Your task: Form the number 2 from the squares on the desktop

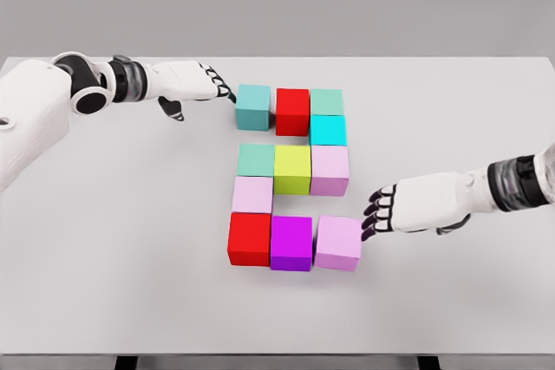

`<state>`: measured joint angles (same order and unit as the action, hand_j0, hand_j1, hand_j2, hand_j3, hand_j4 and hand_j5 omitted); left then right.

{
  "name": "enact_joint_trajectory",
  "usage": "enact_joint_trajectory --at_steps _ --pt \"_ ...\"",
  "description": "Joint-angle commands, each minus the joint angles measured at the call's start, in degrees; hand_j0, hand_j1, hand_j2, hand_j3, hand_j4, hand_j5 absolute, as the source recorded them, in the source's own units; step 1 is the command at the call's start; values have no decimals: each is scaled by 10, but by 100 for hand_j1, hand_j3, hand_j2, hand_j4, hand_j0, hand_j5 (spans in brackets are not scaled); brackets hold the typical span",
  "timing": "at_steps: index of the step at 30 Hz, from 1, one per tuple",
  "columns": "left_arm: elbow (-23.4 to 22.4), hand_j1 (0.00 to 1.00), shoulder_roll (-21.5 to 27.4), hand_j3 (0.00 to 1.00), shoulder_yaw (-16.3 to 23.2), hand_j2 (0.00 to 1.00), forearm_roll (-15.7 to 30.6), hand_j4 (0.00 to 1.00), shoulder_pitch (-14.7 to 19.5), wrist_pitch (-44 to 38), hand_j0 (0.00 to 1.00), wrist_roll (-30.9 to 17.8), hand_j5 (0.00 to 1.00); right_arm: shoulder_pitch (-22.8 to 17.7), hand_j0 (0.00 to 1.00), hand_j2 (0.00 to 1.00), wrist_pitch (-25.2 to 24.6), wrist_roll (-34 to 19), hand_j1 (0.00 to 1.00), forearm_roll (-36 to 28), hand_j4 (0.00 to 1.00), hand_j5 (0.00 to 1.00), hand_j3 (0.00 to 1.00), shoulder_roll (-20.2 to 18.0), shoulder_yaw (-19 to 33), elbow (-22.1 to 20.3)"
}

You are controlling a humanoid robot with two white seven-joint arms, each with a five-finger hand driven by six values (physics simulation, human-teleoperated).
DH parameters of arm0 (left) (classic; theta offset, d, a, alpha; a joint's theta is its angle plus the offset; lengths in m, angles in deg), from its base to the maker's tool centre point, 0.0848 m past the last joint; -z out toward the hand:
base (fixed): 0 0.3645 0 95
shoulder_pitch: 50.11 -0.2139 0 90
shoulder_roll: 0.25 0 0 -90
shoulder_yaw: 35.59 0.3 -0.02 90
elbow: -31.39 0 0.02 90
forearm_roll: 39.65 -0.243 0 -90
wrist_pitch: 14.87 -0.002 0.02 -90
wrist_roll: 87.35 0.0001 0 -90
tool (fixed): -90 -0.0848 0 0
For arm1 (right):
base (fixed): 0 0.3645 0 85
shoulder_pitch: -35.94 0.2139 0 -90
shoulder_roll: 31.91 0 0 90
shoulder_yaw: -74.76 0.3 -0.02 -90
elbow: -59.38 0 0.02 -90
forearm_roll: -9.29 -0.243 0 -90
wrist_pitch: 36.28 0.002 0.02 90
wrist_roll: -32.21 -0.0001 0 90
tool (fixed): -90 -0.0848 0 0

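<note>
Coloured cubes lie on the white table [104, 266] in the shape of a 2. The top row is a teal cube [253, 107], a red cube [292, 111] and a pale green cube [327, 101]. A cyan cube [328, 130] sits below that. The middle row holds a green cube [256, 159], a yellow-green cube [292, 169] and a pink cube [330, 169]. A pale pink cube [252, 194] links down to a red cube [250, 238], a magenta cube [291, 243] and a lilac cube [338, 243]. My left hand [208, 88] is open, fingertips touching the teal cube's left side. My right hand [381, 210] is open, just right of the lilac cube.
The table's front edge runs along the bottom of the view, with dark legs below it. Its back edge lies just behind the top row of cubes. A grey wall fills the background.
</note>
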<state>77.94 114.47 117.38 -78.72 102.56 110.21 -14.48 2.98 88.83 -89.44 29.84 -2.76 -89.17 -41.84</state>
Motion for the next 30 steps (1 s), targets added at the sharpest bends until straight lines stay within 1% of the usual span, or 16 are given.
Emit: enact_joint_trajectory --at_steps 1,7,10,12,13,16,17,19,20,21,22,24,25,28,29,30 --pt "1 93 0 93 -1 93 2 93 0 -1 93 1 93 0 99 99 -1 0 99 -2 99 99 99 5 0 0" --pt "7 93 1 93 -1 93 3 93 0 -1 93 0 93 1 99 99 -1 0 99 -2 99 99 99 6 1 1" --pt "9 93 1 93 -1 93 2 93 0 -1 93 0 93 1 99 99 -1 0 99 -2 99 99 99 0 3 1" --pt "9 93 1 93 -1 93 2 93 0 -1 93 0 93 1 99 99 -1 -1 99 0 99 99 99 -11 8 1" --pt "10 93 1 93 -1 93 2 93 0 -1 93 0 93 1 99 99 -1 -1 99 -1 99 99 99 -23 11 3" --pt "13 93 0 93 -1 93 2 93 -1 -1 93 0 93 1 99 99 -1 1 99 -8 99 99 99 -57 55 2" --pt "13 93 1 93 -1 93 2 93 -1 -1 93 0 93 1 99 99 -1 1 99 -17 99 99 99 -62 66 2" --pt "14 93 0 93 -1 93 2 93 -1 -1 93 0 93 -1 100 100 -1 2 100 -54 100 100 100 -79 96 3" --pt "14 93 0 93 -1 93 2 93 -1 -1 93 -1 93 -6 100 100 -1 2 100 -100 100 100 100 -89 124 6" --pt "13 93 0 93 -1 93 2 93 -1 -1 93 -2 93 -25 100 100 -1 2 100 -161 100 100 100 -112 168 8" --pt "13 93 0 93 -2 93 2 93 -1 -1 93 -2 93 -48 100 100 -1 2 100 -204 100 100 100 -121 200 8" --pt "13 93 1 93 -2 93 1 93 -1 -1 93 -2 93 -92 100 100 -1 2 100 -258 100 100 100 -124 245 19" --pt "13 94 1 94 -2 94 2 94 -1 -1 94 -2 94 -105 100 100 -1 2 100 -282 100 100 100 -121 252 27" --pt "12 96 7 96 -3 96 4 96 0 -1 96 -2 96 -127 100 100 -1 4 100 -330 100 100 100 -110 253 48" --pt "9 99 9 99 -4 99 7 99 2 -1 99 -1 99 -134 100 100 -1 4 100 -332 100 100 100 -98 254 52" --pt "10 100 16 100 -4 100 7 100 3 -1 100 -1 100 -140 100 100 -1 4 100 -333 100 100 100 -90 255 62"
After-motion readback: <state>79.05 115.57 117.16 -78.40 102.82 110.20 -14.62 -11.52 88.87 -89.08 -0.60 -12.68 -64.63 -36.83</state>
